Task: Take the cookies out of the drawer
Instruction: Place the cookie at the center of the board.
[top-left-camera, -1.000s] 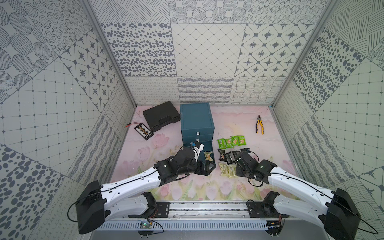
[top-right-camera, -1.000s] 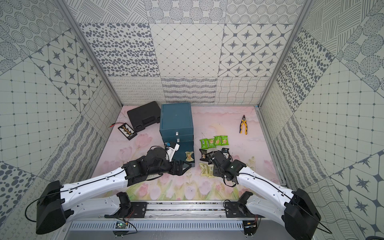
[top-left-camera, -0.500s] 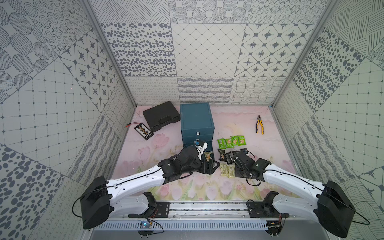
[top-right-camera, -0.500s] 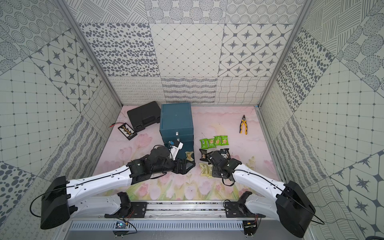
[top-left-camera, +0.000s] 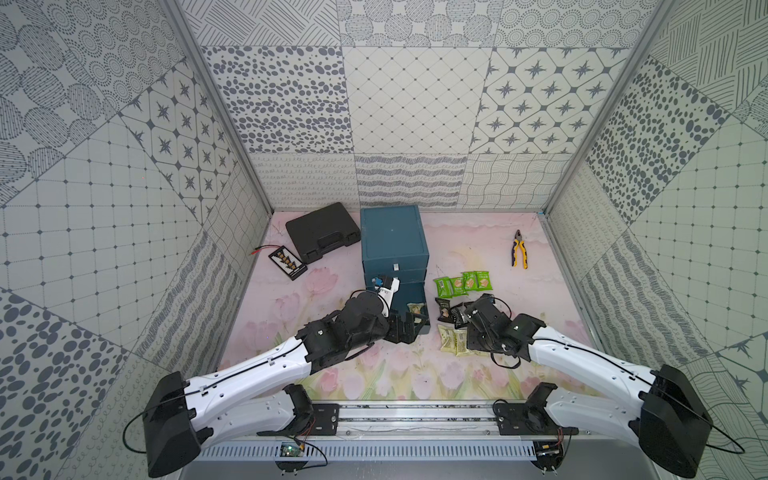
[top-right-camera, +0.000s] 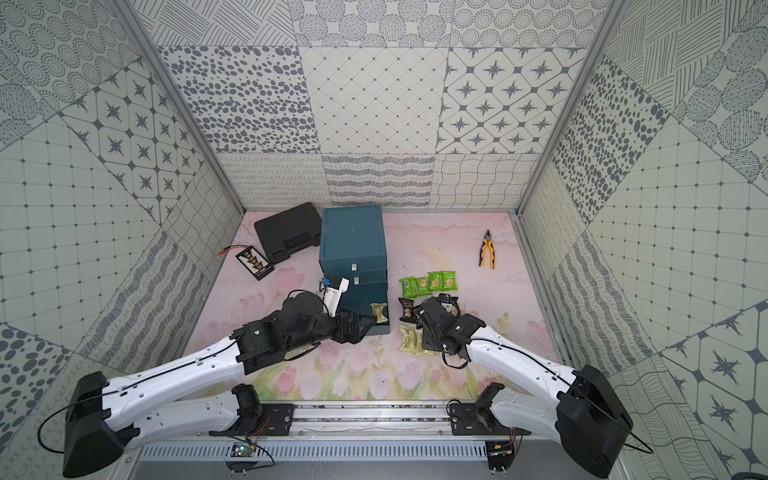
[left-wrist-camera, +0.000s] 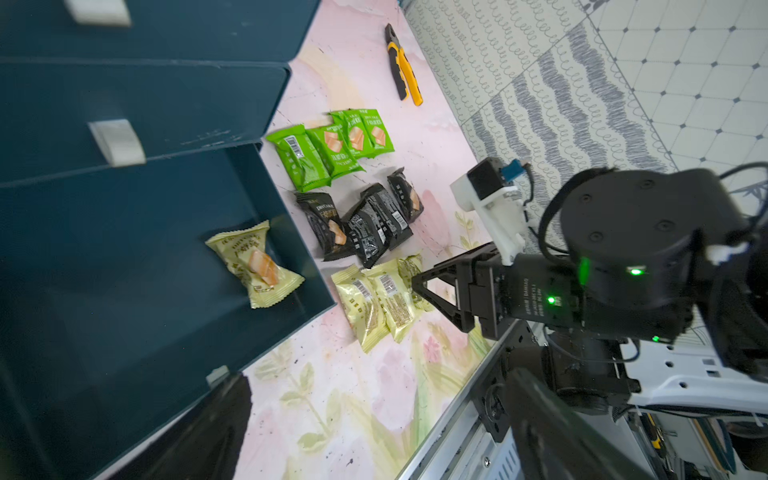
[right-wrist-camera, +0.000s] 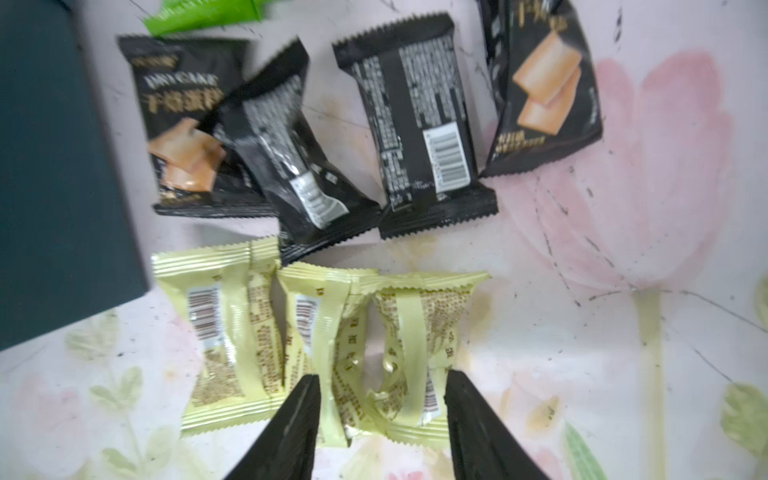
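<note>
And the right gripper (right-wrist-camera: 382, 378) lets go! Its jaws now stand spread, one either side of the third pale packet (right-wrist-camera: 399, 353), which it has just set down on the mat (left-wrist-camera: 353, 395) right beside the drawer (left-wrist-camera: 124, 291). A second ago those jaws were pressed together; now there is clear space between them and nothing is pinched.

That makes three pale ones in a row just outside the drawer's side wall. The black packets (left-wrist-camera: 370, 224) lie in a row beyond them, and the green packets (left-wrist-camera: 332, 141) farther along that same side. By my count, eleven cookies are out.

One is left: the last pale packet (left-wrist-camera: 255, 266), lying inside the drawer against the wall nearest the others.

The left gripper (top-left-camera: 405, 326) sits at the drawer's front edge, about where it was a second ago. It is not clamped on that edge; its jaws stand wide open.

Judging by all this, the drop-off is done and one more fetch from the drawer should finish the job.
</note>
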